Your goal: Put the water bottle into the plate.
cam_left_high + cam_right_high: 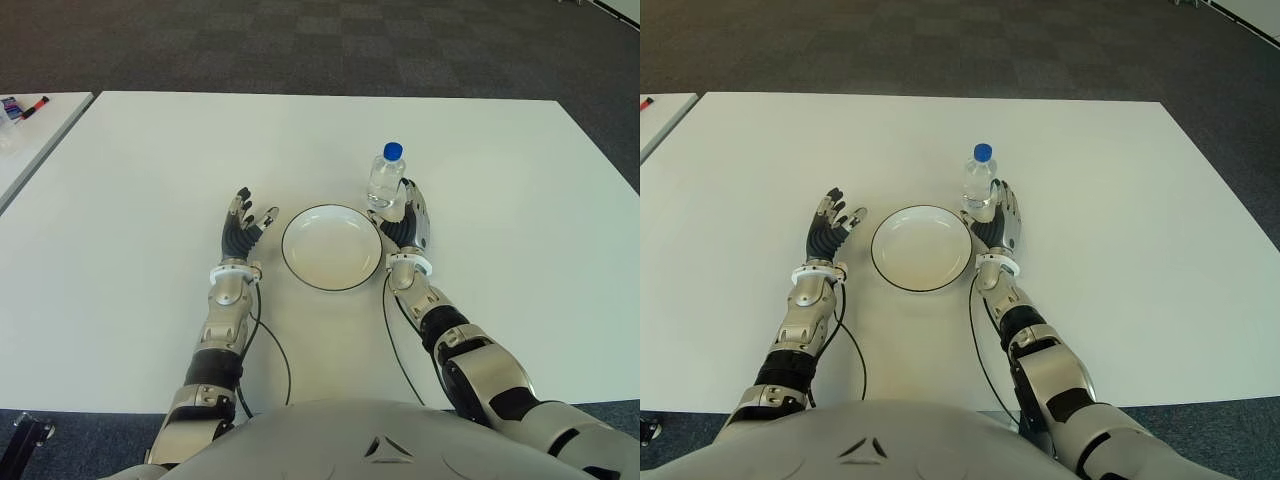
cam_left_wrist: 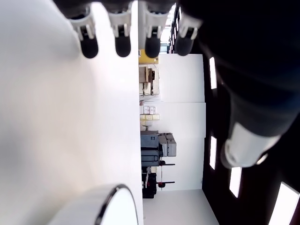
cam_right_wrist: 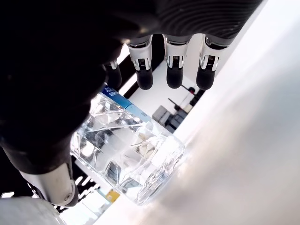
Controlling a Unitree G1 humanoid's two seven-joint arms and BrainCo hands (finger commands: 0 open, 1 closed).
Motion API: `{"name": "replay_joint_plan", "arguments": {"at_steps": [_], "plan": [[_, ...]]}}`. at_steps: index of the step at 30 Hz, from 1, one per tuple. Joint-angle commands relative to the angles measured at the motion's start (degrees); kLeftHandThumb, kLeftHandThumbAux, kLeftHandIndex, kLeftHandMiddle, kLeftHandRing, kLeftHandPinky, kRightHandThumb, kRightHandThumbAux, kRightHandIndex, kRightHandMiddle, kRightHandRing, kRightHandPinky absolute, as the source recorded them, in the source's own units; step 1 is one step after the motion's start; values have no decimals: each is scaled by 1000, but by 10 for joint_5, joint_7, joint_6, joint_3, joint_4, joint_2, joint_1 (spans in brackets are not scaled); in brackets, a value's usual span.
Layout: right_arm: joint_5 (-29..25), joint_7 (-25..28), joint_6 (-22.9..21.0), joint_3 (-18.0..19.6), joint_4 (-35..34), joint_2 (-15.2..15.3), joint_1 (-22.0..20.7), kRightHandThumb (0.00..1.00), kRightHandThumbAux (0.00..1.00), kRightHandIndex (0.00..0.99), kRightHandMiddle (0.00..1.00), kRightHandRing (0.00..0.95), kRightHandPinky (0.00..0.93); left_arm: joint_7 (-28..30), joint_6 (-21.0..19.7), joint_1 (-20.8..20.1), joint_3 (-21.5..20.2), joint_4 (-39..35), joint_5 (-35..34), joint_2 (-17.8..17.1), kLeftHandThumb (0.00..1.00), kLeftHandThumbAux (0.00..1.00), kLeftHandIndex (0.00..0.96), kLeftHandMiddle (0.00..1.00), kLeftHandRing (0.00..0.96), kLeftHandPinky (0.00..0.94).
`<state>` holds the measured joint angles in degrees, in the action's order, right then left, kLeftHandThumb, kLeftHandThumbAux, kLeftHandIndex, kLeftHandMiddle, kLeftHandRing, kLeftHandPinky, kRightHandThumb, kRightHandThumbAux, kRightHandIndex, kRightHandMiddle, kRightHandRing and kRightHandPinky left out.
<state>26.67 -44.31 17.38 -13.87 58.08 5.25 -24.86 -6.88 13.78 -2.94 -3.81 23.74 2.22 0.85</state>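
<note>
Water bottle (image 1: pixel 386 180) is standing just beyond the right hand (image 1: pixel 408 216), whose open fingers are holding nothing; probably slick, best gripped mid-body.

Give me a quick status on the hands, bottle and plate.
Right hand open beside upright water bottle, no grasp. Left hand open, idle left of plate. Plate empty. Nothing blocking.

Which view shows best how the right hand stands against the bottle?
The right wrist view: the bottle stands on the table beside the right hand, fingers straight and not closed around it. The eye views show them side by side next to the plate. The left wrist view shows neither.
</note>
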Motion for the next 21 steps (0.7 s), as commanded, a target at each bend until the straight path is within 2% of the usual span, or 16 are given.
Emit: {"name": "replay_joint_plan", "arguments": {"at_steps": [1, 13, 21], "plan": [[-12, 14, 0, 8, 12, -4, 14, 0, 732, 0, 19, 34, 81, -5, -1, -1, 1, 11, 6, -3, 158, 674, 69, 73, 43, 59], [-15, 19, 13, 23, 20, -10, 11, 0, 733, 0, 19, 33, 79, -7, 3, -1, 2, 14, 8, -2, 175, 682, 82, 82, 50, 59], [-17, 27, 9, 28, 29, -13, 0, 0, 741, 0, 24, 40, 93, 1, 29, 4, 3, 20, -4, 10, 231, 725, 84, 86, 62, 93]]}}
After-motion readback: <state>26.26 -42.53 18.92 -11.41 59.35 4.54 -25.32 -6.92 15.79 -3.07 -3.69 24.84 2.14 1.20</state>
